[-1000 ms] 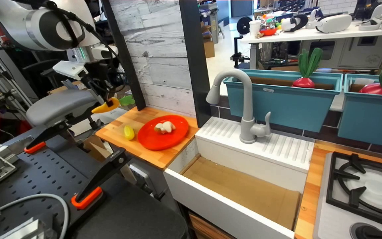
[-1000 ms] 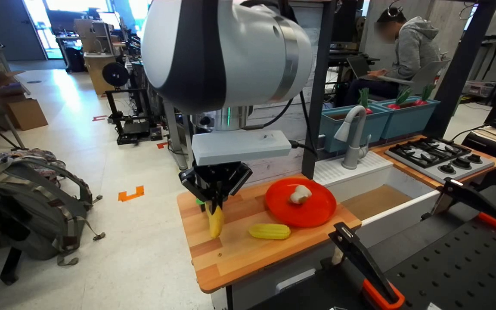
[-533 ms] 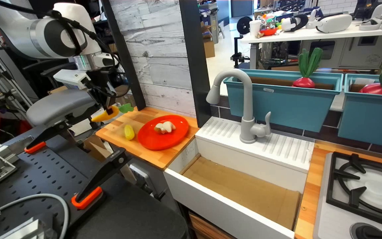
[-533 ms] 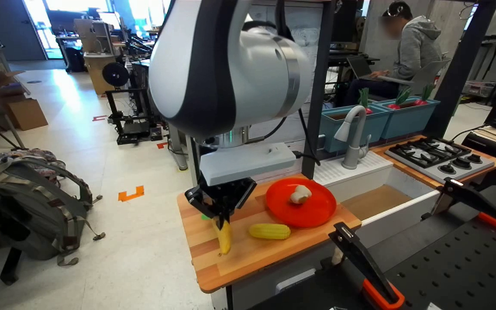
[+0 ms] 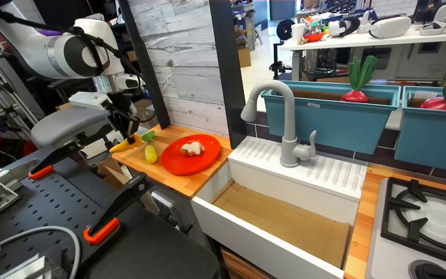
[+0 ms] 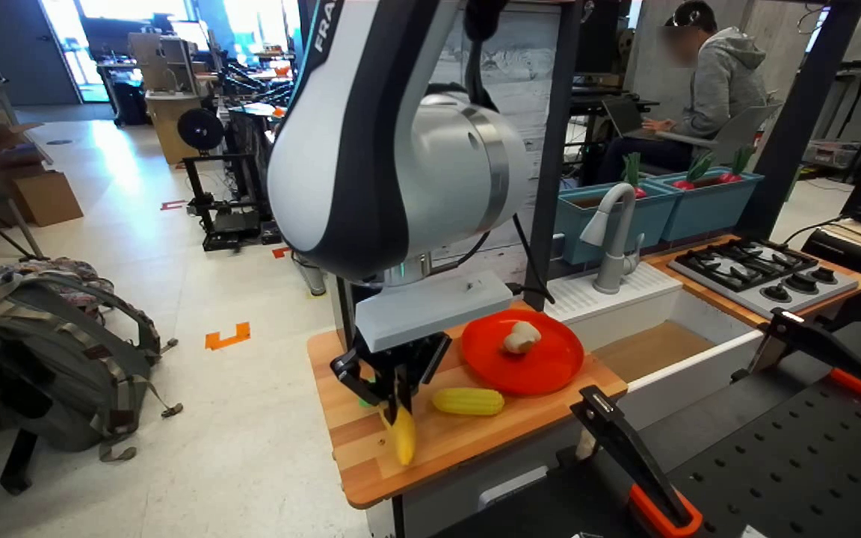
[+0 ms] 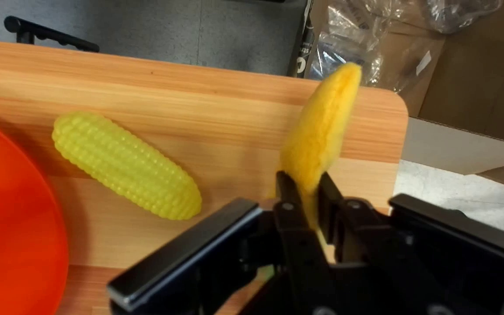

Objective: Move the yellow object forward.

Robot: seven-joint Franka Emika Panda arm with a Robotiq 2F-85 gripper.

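While the gripper (image 7: 305, 188) hangs over the left part of the wooden counter (image 6: 445, 437), its two fingers (image 7: 288, 197) stand a narrow gap apart, clamped on both sides of the long yellow toy (image 7: 322, 127). The toy slants downward, its free tip towards the near side; whether that tip touches the wood I cannot tell. Just beyond the fingers shows a green piece (image 5: 148, 136), and I cannot make out whether it joins the toy. To the right in both exterior views, near but apart, lies a corn cob (image 6: 468, 401); farther right comes the red plate (image 6: 550, 370), bearing a pale lump (image 6: 522, 338). Past the plate's right side is the white sink (image 5: 261, 248).
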